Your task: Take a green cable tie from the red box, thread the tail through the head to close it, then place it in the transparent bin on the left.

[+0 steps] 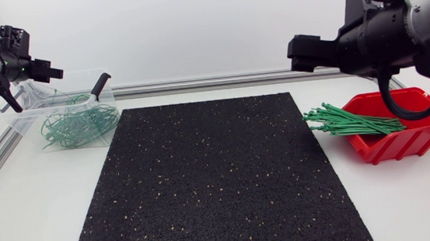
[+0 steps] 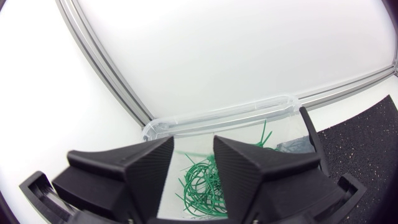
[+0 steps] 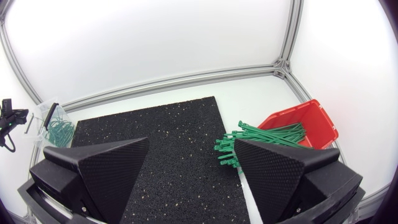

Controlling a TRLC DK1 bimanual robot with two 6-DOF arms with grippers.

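The left hand (image 2: 193,142) hangs over the transparent bin (image 2: 217,119) at the table's far left corner, fingers slightly apart and holding nothing. Looped green ties (image 2: 202,183) lie in the bin beneath it. The right hand (image 3: 191,142) is raised above the right side, fingers wide apart and empty. Straight green cable ties (image 1: 348,122) jut over the left rim of the red box (image 1: 408,141) toward the black mat (image 1: 213,183), which spans the stretch between bin and box. Aluminium rails (image 1: 196,84) edge the table (image 1: 22,231).
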